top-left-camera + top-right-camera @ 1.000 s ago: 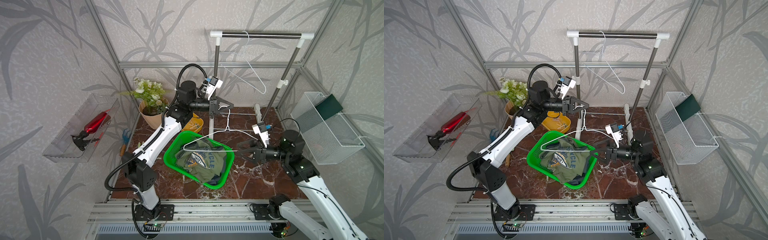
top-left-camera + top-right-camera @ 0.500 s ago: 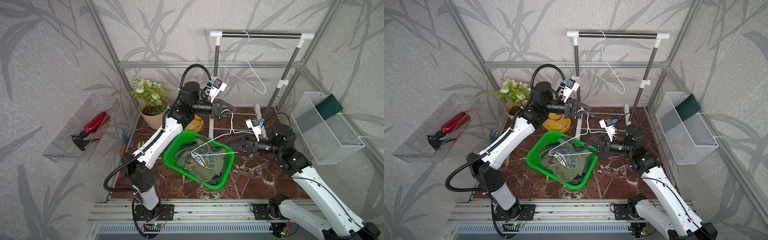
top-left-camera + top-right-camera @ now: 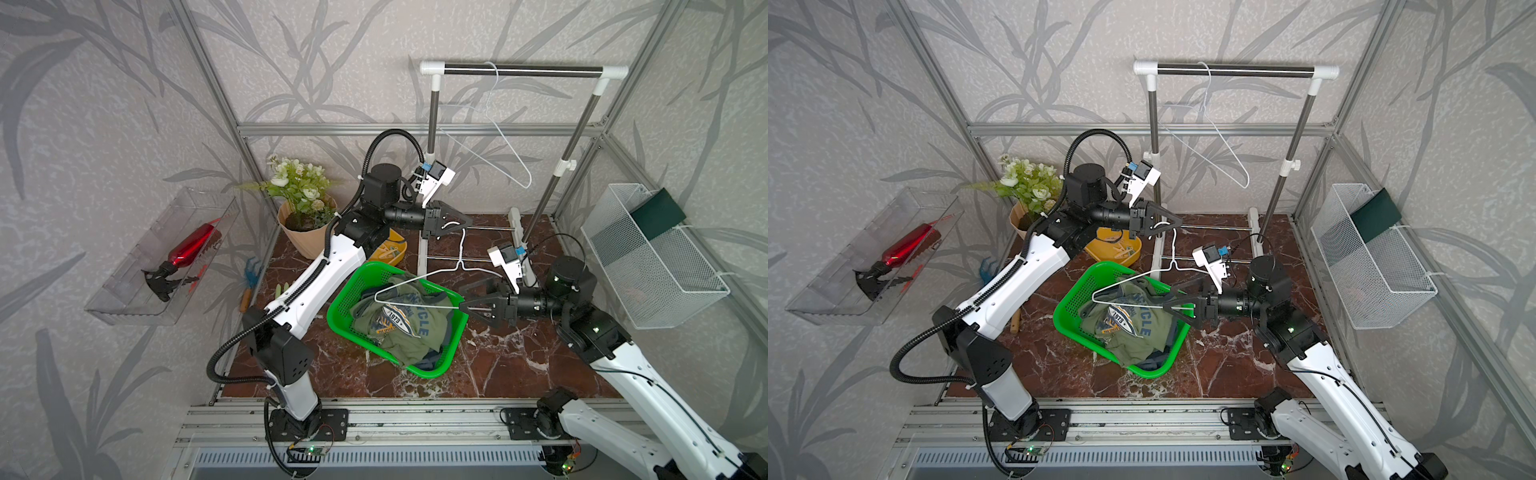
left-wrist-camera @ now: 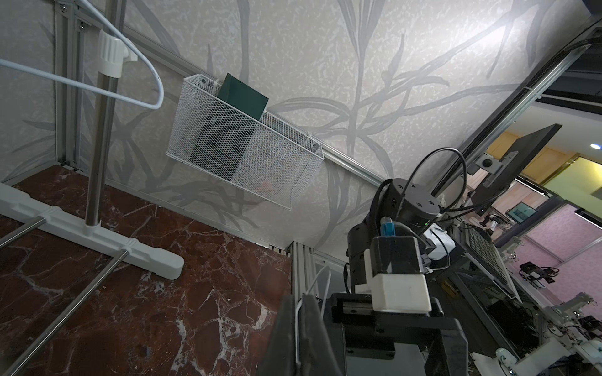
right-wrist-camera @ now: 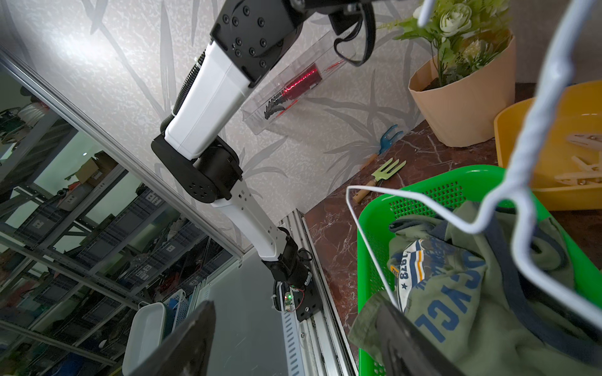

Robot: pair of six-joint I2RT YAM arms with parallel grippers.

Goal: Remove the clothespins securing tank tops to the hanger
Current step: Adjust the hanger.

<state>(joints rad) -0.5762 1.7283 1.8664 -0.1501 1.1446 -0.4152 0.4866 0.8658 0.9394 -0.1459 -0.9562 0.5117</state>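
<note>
Seen in a top view, loose clothespins are gathered in a yellow bowl at 11 o'clock of the green basket, where the tank tops are piled. The hook of a white hanger is pinched by the left gripper at the basket's 1 o'clock. The right gripper is held spread at 3 o'clock.

White arm links, black joints, ribbed black cable

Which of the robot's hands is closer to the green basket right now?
Right. The right gripper, open, sits at the rim of the green basket; the left gripper is higher up beyond it, shut on the hook of the hanger.
</note>
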